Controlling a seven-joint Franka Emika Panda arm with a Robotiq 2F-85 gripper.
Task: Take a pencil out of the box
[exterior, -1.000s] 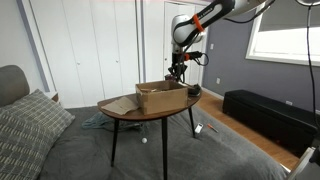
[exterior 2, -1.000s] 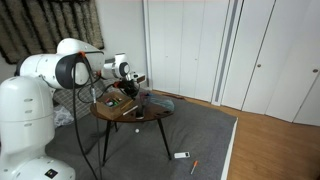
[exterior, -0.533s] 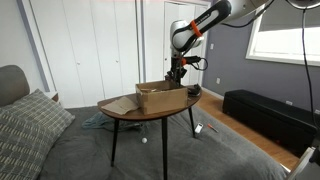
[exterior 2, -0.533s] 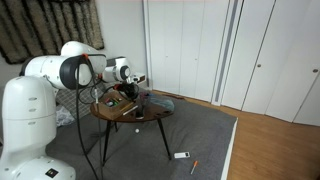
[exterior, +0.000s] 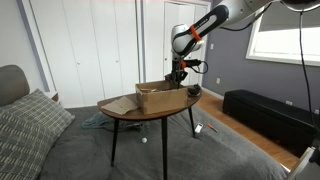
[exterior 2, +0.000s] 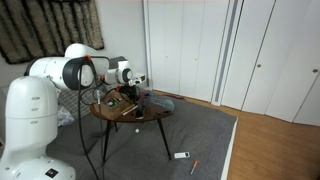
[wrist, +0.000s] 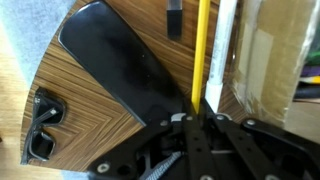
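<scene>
The low brown cardboard box (exterior: 158, 96) stands on the round wooden table (exterior: 130, 112); it also shows in the wrist view (wrist: 278, 55) at the right. My gripper (wrist: 200, 112) is shut on a yellow pencil (wrist: 201, 45), which points straight away from the fingers, beside the box's pale edge. In both exterior views my gripper (exterior: 178, 72) (exterior 2: 128, 91) hangs at the far end of the box, just above the table. The pencil is too small to see there.
A flat black oval object (wrist: 125, 60) lies on the table left of the pencil. Black sunglasses (wrist: 42, 125) lie near the table edge. A small black item (wrist: 173, 18) lies further out. A dark bench (exterior: 265, 115) stands beyond the table, with small objects on the floor (exterior 2: 182, 155).
The arm's upper links have shifted slightly. My gripper stays by the far end of the box, still shut.
</scene>
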